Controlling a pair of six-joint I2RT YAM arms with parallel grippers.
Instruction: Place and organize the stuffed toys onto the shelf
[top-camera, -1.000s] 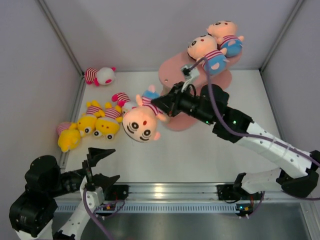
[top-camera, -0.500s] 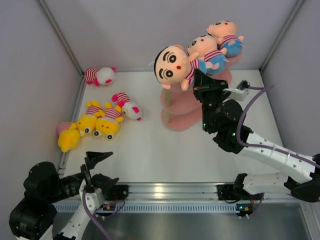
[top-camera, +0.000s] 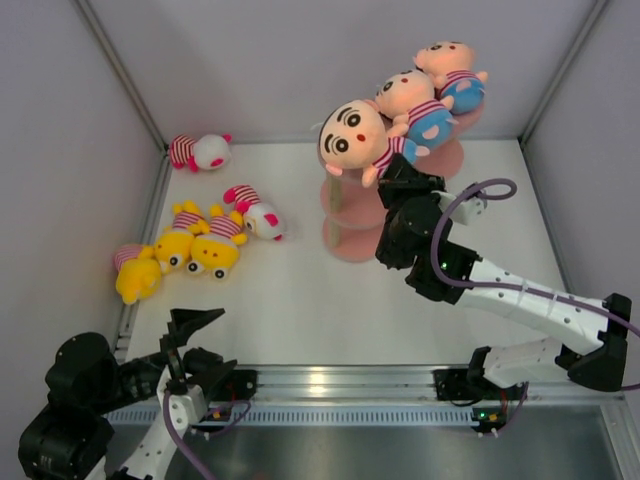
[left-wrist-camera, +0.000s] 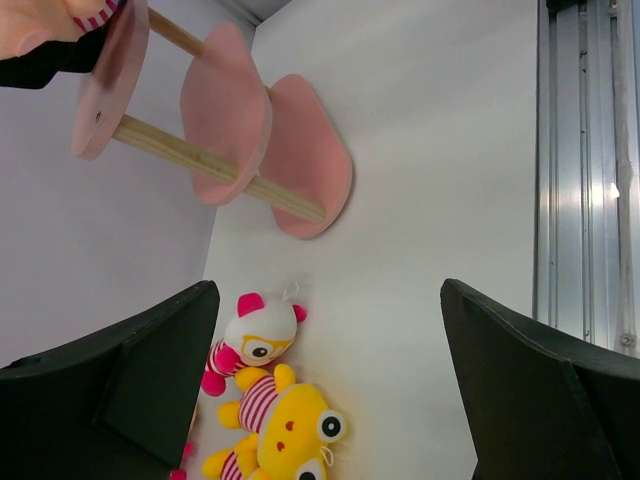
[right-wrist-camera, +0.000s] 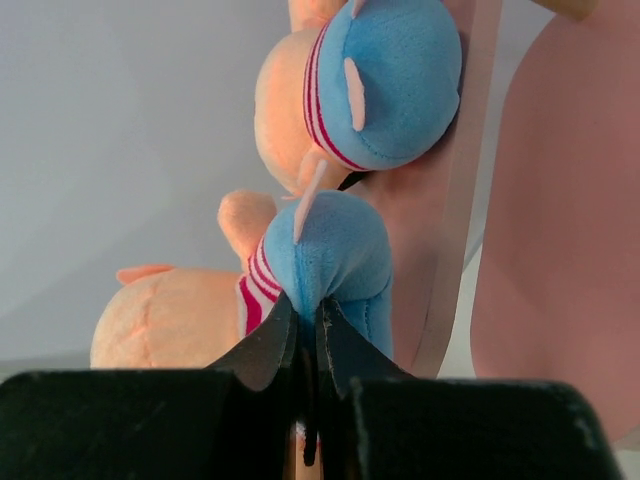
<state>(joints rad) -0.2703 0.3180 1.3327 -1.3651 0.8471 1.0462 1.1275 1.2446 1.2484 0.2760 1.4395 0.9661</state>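
My right gripper (top-camera: 402, 172) is shut on the blue shorts of a peach-faced doll (top-camera: 352, 140) and holds it at the left end of the pink shelf's top board. In the right wrist view its jaws (right-wrist-camera: 305, 305) pinch the shorts (right-wrist-camera: 335, 260). Two more peach-faced dolls (top-camera: 412, 102) (top-camera: 450, 70) lie on that board. The shelf (top-camera: 350, 245) stands at the back centre. My left gripper (top-camera: 197, 333) is open and empty near the front left. On the table lie white-faced dolls (top-camera: 200, 152) (top-camera: 255, 212) and yellow ones (top-camera: 215, 250) (top-camera: 135, 280).
White walls close the table on the left, back and right. A metal rail (top-camera: 340, 382) runs along the near edge. The left wrist view shows the shelf (left-wrist-camera: 310, 160) from the side, a white-faced doll (left-wrist-camera: 258, 335) and a yellow doll (left-wrist-camera: 290, 435) between my open fingers.
My right arm swung the peach-faced doll across to the shelf's top board, beside the other two. The left arm stayed almost still.
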